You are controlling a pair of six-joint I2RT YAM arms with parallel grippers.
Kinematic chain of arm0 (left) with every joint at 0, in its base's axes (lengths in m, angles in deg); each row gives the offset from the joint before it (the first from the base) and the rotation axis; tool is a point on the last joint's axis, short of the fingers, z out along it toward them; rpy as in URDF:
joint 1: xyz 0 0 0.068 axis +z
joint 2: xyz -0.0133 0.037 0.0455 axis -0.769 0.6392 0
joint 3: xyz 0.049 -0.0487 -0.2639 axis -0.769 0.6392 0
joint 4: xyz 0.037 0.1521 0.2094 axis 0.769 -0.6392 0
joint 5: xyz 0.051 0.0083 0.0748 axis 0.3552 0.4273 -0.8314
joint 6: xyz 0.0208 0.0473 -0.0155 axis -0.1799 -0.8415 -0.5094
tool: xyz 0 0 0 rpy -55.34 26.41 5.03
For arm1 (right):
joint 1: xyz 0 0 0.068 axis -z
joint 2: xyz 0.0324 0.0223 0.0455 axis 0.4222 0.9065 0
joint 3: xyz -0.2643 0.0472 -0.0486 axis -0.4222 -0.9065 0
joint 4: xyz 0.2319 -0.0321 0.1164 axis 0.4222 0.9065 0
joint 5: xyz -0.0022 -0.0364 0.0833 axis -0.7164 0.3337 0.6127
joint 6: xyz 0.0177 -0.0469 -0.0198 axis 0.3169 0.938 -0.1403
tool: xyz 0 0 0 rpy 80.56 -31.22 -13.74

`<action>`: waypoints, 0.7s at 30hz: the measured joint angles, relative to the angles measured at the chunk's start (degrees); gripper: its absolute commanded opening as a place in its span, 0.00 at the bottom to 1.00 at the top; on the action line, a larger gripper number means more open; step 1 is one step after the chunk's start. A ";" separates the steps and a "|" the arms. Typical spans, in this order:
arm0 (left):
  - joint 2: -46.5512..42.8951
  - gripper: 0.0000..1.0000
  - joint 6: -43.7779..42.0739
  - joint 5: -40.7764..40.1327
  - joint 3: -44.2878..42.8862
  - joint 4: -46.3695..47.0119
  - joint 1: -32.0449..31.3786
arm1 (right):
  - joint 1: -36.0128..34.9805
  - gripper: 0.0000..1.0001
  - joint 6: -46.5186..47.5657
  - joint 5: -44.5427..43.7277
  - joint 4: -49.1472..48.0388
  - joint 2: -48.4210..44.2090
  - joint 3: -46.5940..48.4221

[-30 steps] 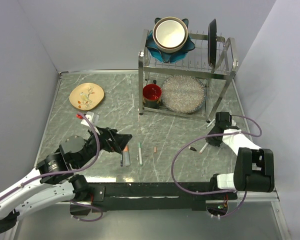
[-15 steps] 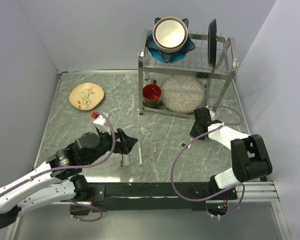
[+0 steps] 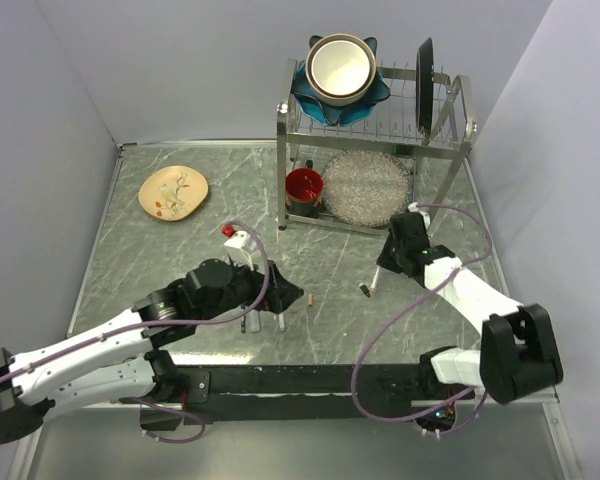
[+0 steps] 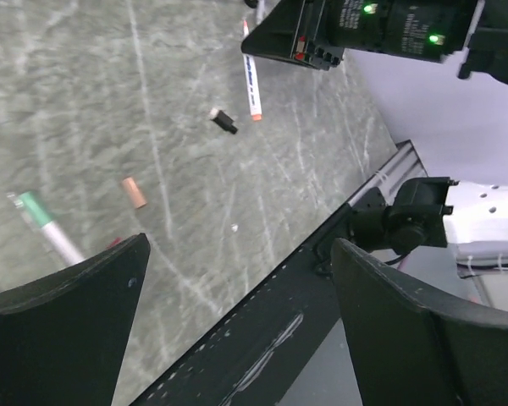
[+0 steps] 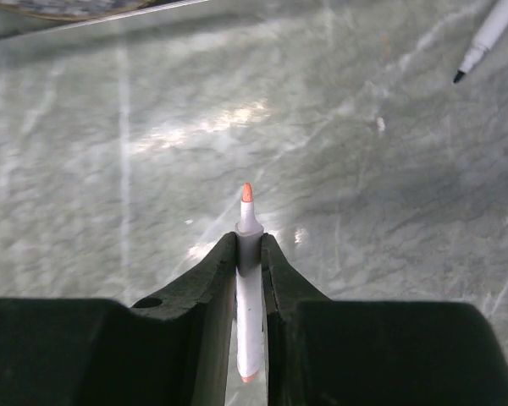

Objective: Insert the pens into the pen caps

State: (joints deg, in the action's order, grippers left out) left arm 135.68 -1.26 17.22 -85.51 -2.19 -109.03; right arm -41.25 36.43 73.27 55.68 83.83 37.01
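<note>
Right jaws clamped on white pen (image 5: 249, 279), orange nib left sticking out ahead, likely so a cap can slide on. Left jaws spread wide, empty, hovering over bench (image 4: 195, 51) above orange cap (image 4: 134, 193), probably lining up to take the matching colour. Green-ended pen (image 4: 46, 224) lies just beside it. Black cap (image 4: 224, 121) lies near held pen.

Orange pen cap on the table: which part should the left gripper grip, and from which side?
Grip the orange cap across its middle, coming down from above with the open left gripper. It lies flat on its side, nothing touching it, so its long flanks are free; leave the ends uncovered.
</note>
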 measured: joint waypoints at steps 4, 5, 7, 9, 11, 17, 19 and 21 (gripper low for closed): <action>5.01 0.90 1.44 2.69 0.37 5.97 0.00 | -0.39 0.00 0.26 3.80 -1.81 -5.77 -2.10; 6.19 0.89 1.66 3.61 0.83 8.07 0.02 | -0.66 0.00 0.20 5.22 -2.84 -7.19 -3.13; 8.17 0.88 2.29 5.14 1.77 11.67 0.04 | -1.70 0.00 -0.39 8.50 -4.42 -10.14 -5.11; 10.49 0.86 3.19 7.10 2.62 15.08 0.33 | -3.26 0.00 -1.51 11.56 -6.34 -13.03 -7.04; 13.66 0.85 4.15 9.53 2.86 18.47 0.70 | -4.68 0.00 -3.02 14.27 -8.41 -15.80 -8.59; 22.91 0.82 5.29 15.17 1.95 25.09 1.38 | -7.06 0.00 -7.78 19.78 -12.87 -22.86 -10.36; 26.34 0.81 5.27 16.68 0.52 26.14 1.42 | -7.48 0.00 -9.22 20.74 -13.99 -24.48 -10.60; 29.14 0.80 5.25 17.73 -0.98 26.99 1.44 | -8.04 0.00 -10.60 21.51 -14.88 -25.77 -10.60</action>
State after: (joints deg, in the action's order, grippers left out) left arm 164.82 3.99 34.95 -86.49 24.80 -107.59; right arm -49.29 25.83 94.78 40.79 58.06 26.41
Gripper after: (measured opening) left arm 0.815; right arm 0.215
